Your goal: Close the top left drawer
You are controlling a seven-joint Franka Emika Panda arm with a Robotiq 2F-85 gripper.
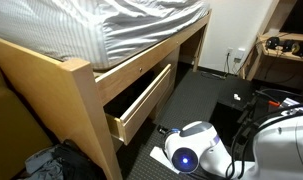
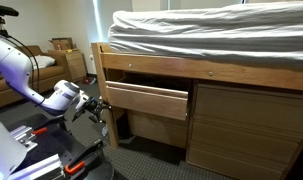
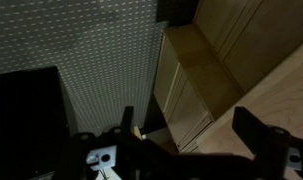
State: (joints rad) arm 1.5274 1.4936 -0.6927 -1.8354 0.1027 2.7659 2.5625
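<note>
The top left drawer (image 2: 151, 100) of pale blond wood stands pulled out from under the bed; it shows in both exterior views (image 1: 141, 100) and in the wrist view (image 3: 191, 80). My gripper (image 2: 97, 108) hangs just off the drawer's outer front corner, beside the bed post, not touching it. In the wrist view the two dark fingers (image 3: 186, 130) stand wide apart with nothing between them. In an exterior view only the arm's white body (image 1: 196, 150) shows.
The pale wood bed frame (image 2: 241, 72) carries a mattress with grey striped bedding (image 1: 121, 25). A closed cabinet front (image 2: 251, 125) sits beside the drawer. A bed post (image 1: 86, 110) stands at the corner. Dark carpet (image 3: 81, 50), a desk with clutter (image 1: 286, 50), a box (image 2: 61, 45).
</note>
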